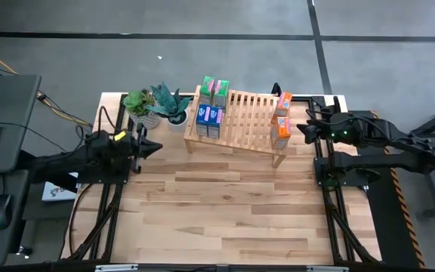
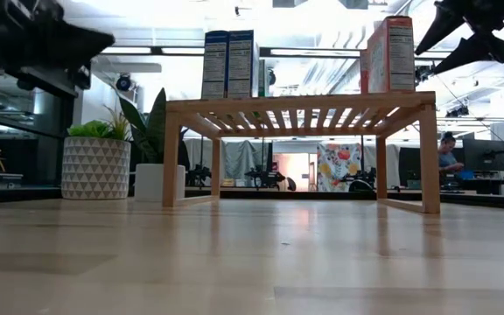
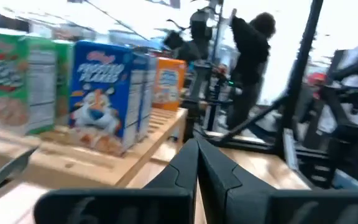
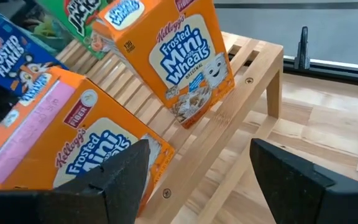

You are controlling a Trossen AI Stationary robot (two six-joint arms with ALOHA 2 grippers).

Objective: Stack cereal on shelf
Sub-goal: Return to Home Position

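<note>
**Left.** Left gripper (image 1: 152, 148) hangs over the table (image 1: 225, 211) in front of two potted plants (image 1: 157, 106), well apart from the shelf (image 1: 242, 112). Its fingers look pressed together to a point, though its wrist view is blurred. Nothing held. Judgement: to go home, this arm need only fold back along its own line, away from the pots.

**Centre.** The shelf stands toward the table's back edge. On its left end are the green boxes (image 1: 214, 88) at the back and the blue boxes (image 1: 210, 119) in front, all upright. Middle slats bare. On the right end are two orange boxes (image 1: 281, 117), upright, one behind the other.

**Right.** Right gripper (image 1: 305, 128) hovers just beside the shelf's right end, about box height in the low view, fingers part open, empty. The orange boxes lie straight ahead of it, the front one nearest. The high view shows a small gap between box and fingertips, so no contact.

**Judgement on the retreat.** All six boxes are up, so only clearing away is left.
- Draw the right gripper straight back from the shelf end first, fingers part open as they are, and only then swing or fold.
- A sideways sweep this close could clip the near orange box, which looks light and narrow-footed and likely to tip.
</note>
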